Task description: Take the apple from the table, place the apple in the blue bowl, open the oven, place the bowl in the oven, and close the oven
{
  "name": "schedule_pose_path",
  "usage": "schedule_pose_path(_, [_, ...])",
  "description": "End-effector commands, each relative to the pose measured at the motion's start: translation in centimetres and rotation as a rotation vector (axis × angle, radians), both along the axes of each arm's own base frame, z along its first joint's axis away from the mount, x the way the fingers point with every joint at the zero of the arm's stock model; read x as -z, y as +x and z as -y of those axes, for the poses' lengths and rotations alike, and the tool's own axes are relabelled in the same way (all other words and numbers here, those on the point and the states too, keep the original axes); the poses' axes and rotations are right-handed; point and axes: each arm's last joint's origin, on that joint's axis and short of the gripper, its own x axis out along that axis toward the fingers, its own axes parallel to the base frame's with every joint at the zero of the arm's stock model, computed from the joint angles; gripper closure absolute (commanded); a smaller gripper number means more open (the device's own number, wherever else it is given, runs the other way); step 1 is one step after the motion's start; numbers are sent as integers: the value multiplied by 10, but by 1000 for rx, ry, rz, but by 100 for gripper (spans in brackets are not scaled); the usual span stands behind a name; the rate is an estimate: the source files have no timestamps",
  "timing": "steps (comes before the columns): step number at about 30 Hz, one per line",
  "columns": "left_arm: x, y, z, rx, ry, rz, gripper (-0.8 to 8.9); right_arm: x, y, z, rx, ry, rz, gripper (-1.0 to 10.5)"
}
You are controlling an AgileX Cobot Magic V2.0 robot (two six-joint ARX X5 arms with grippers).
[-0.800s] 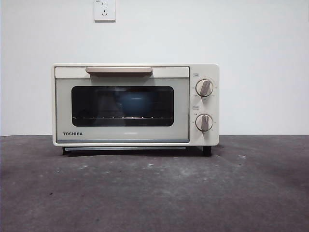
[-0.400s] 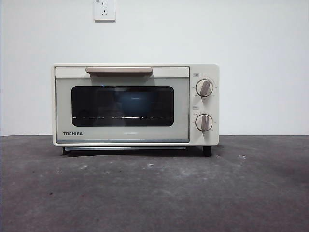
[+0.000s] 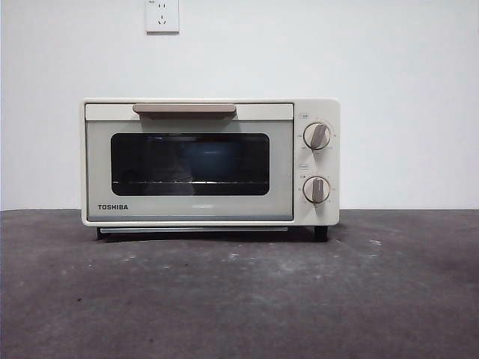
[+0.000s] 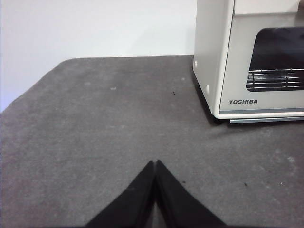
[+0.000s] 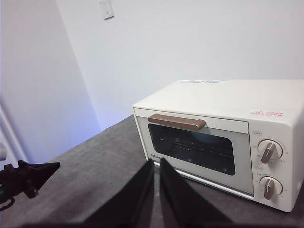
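While nothing on the desk has shifted over the last second, the entries below run from the desk and oven to the grippers.

Change: none visible between the earlier front pictures and this one; door, knobs and desk look the same in all three.
Desk (image 3: 239, 299): dark grey, scuffed, fills the lower third of the frame.
Oven (image 3: 209, 162): cream-white, centre of frame, door fully up against the body, handle (image 3: 184, 109) along the door's top edge, two knobs (image 3: 316, 136) at the right side.
Blue bowl (image 3: 208, 158): a dim blue shape behind the dark glass, middle of the window, sitting on the rack; outline blurred.
Apple: not visible in any view; presumably inside the bowl, cannot confirm through the glass.
Left gripper (image 4: 155, 164): jaws pressed together, holding nothing, over bare desk well apart from the oven's left corner.
Right gripper (image 5: 156, 162): jaws nearly together, a thin slit between them, holding nothing, raised and facing the oven front from a distance.
Front-view check: neither arm appears there.
Judgement: bowl inside, door closed, both arms clear and empty, so the task reads as finished.
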Motion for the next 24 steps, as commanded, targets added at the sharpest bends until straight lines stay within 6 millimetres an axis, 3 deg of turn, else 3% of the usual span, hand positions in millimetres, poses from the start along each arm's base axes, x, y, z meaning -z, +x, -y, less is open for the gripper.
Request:
schedule_pose_path(1, [8,1,0,-8,-18,-24,806,-1,-1,-1,-11,1,10,942])
schedule_pose_path(24, [12,0,0,-13,-60,-59,806,-1,-1,-1,-10,2,10,942])
